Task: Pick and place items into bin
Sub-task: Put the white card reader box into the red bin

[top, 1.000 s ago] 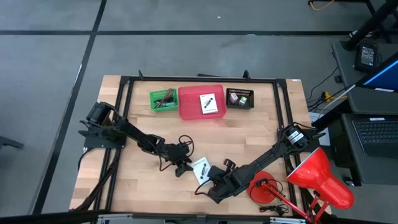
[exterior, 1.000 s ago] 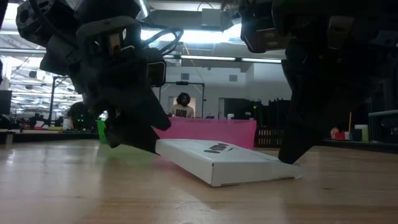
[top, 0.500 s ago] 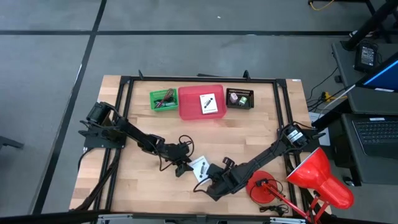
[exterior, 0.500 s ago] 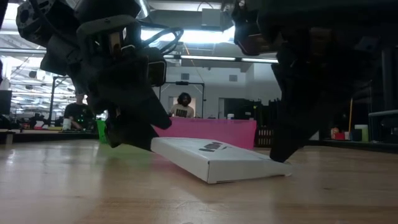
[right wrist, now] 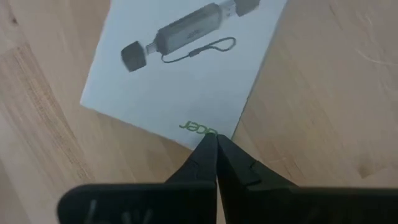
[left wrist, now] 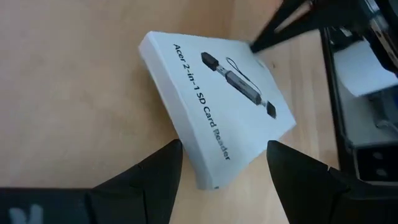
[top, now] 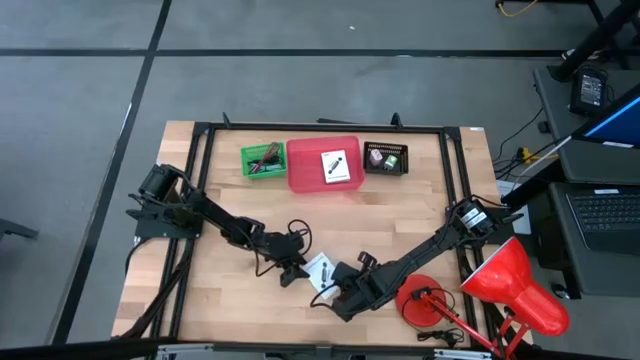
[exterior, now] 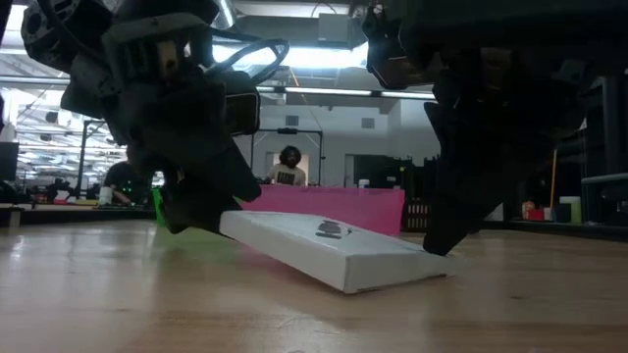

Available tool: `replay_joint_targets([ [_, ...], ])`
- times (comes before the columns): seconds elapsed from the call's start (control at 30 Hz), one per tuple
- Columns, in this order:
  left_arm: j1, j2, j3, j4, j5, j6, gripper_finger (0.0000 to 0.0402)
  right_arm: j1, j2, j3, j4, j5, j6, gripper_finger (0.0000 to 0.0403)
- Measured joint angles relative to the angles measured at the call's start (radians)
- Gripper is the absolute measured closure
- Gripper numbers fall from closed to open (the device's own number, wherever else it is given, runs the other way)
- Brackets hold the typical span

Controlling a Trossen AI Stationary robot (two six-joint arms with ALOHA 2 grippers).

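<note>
White cardboard, a flat box printed with a black card-reader picture (top: 321,271), is seen low and centre in the high view, resting on the pale wooden table (top: 230,195) with one edge tilted up in the low view (exterior: 329,254). It is flanked by the left gripper (left wrist: 221,163), whose fingers are spread apart on either side of the box's near end without yet closing on it, and by the right gripper (right wrist: 216,144), whose fingertips are pressed together and set against the box's corner. The pink rectangular bin (top: 322,165), at the upper centre of the high view, already contains an identical white box; it is well apart from the one being handled. The step in hand is judged to be the securing of a grasp, with the box being braced or levered. For the next move, closure of the left fingers across the box is called for, followed by a lift and a carry to the bin.
</note>
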Motion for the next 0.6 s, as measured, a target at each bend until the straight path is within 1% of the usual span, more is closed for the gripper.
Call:
replay_joint_targets([
  [0.07,-0.001,0.000,0.006,0.000,0.020,0.000,0.0180,0.000,0.000,0.000,0.001,0.000,0.000,0.0403],
  [0.37,-0.001,0.000,0.040,0.002,0.019,0.048,0.0221,-0.001,0.000,0.000,0.005,0.003,0.002,0.0403],
  [0.47,-0.001,0.000,0.041,0.002,0.018,0.062,0.0240,-0.001,0.000,0.000,0.006,0.003,0.003,0.0403],
  [0.6,0.000,-0.001,0.041,0.003,0.018,0.078,0.0277,0.000,0.000,0.000,0.006,0.003,0.003,0.0403],
])
